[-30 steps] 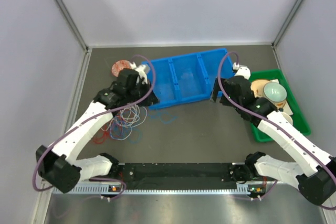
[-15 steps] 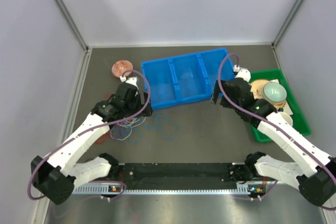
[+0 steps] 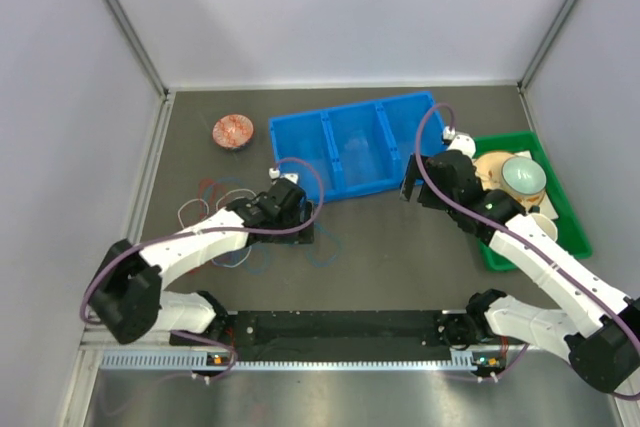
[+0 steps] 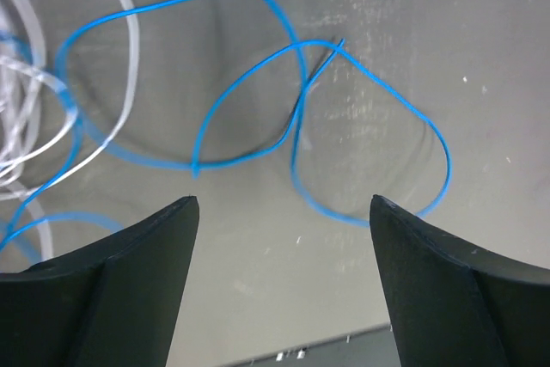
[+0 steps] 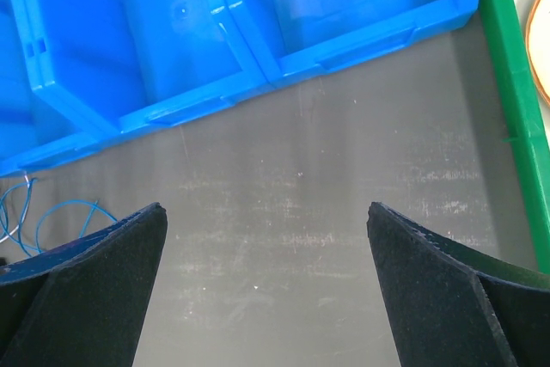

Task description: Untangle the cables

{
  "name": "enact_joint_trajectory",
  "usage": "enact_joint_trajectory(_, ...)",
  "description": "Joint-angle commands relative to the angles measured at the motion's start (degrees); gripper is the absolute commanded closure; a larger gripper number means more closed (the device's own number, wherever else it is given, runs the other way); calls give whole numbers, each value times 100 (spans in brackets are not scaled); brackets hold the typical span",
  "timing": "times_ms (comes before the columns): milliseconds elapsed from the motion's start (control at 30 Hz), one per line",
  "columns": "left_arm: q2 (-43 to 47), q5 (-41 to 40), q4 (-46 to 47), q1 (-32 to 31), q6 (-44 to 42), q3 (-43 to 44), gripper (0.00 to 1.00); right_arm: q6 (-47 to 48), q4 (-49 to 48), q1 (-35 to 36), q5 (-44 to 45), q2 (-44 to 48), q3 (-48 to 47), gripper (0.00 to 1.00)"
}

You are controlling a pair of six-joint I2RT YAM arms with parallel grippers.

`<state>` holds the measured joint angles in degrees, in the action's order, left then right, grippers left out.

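Note:
The cables (image 3: pixel 215 217) lie as a loose tangle of thin red, white and blue loops on the dark table at the left. One blue cable (image 3: pixel 322 243) trails out to the right of it. My left gripper (image 3: pixel 300 222) is open and empty, low over the table at the right edge of the tangle. In the left wrist view the gripper (image 4: pixel 284 202) has the blue cable's loops (image 4: pixel 448 159) just ahead of it and white strands (image 4: pixel 135 45) to the left. My right gripper (image 3: pixel 410 187) is open and empty by the blue bin's right front corner, far from the tangle; it also shows in the right wrist view (image 5: pixel 265 208).
A blue three-compartment bin (image 3: pixel 350 187) stands at the back middle and also shows in the right wrist view (image 5: pixel 258 23). A green tray (image 3: pixel 520 252) with bowls stands at the right. A small round reddish thing (image 3: pixel 233 130) lies at the back left. Grey walls stand on both sides.
My left arm has swung down, from over the tangle near the bin's left corner to the table in front of the bin. The right arm has barely moved.

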<state>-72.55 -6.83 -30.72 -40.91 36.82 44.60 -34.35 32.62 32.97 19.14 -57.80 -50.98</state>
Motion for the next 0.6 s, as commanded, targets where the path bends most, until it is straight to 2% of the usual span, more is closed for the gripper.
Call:
enact_joint_trajectory(0,-636,-493,708,-233,150,145,18,-37,-98,25,-7,50,-61,1)
enact_joint_trajectory(100,-813,-740,812,-392,177,216,52,-37,-98,25,-15,58,-61,1)
enact_joint_trajectory(133,-813,-776,857,-427,177,225,81,-28,-98,34,-41,58,-61,1)
enact_joint_trajectory(167,-830,-759,866,-453,177,225,93,-37,-89,34,-85,93,-70,1)
enact_joint_trajectory(200,-839,-724,849,-453,150,294,100,-46,-72,25,-103,128,-61,1)
enact_joint_trajectory(433,-533,-320,778,-515,-42,505,100,-90,-54,25,11,410,36,1)
enact_joint_trajectory(467,-471,90,778,-541,-139,636,100,-98,-37,25,63,427,27,1)
enact_joint_trajectory(567,-374,463,532,-944,-551,1128,100,-151,25,34,178,480,36,1)
